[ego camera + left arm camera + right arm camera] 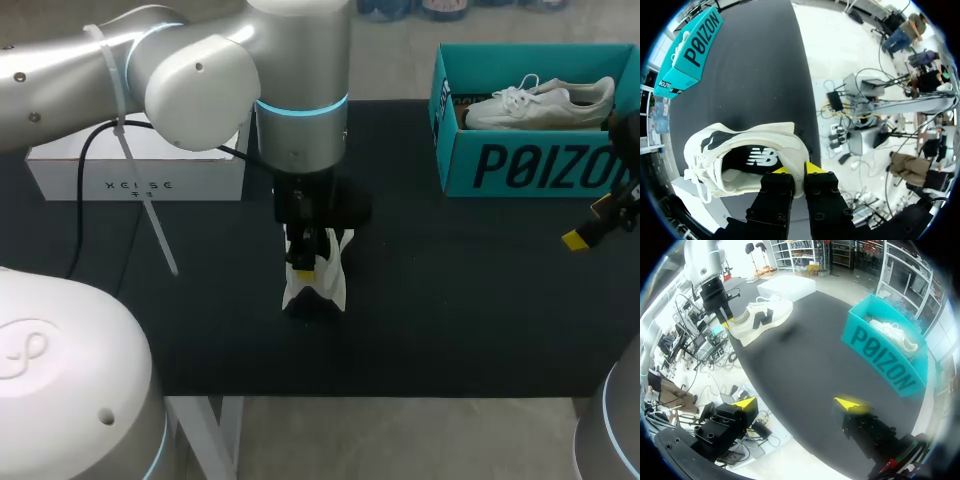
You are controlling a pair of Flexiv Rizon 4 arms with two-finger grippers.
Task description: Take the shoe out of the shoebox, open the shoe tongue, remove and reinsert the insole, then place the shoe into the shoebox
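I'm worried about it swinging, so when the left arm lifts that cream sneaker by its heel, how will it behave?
The left gripper pinches only the heel wall of the sneaker, so the toe will probably sag and swing. That wall looks soft and may bend in the grip. It looks light for its size, so slipping seems unlikely.

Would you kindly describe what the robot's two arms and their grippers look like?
The left arm and right arm have rounded, silver-white shells. The left arm has a glowing cyan ring at one joint, with a black cable and a white strap running off it. The left gripper and right gripper have black, blocky, bolted bodies, each with two fingers ending in bright yellow tips.
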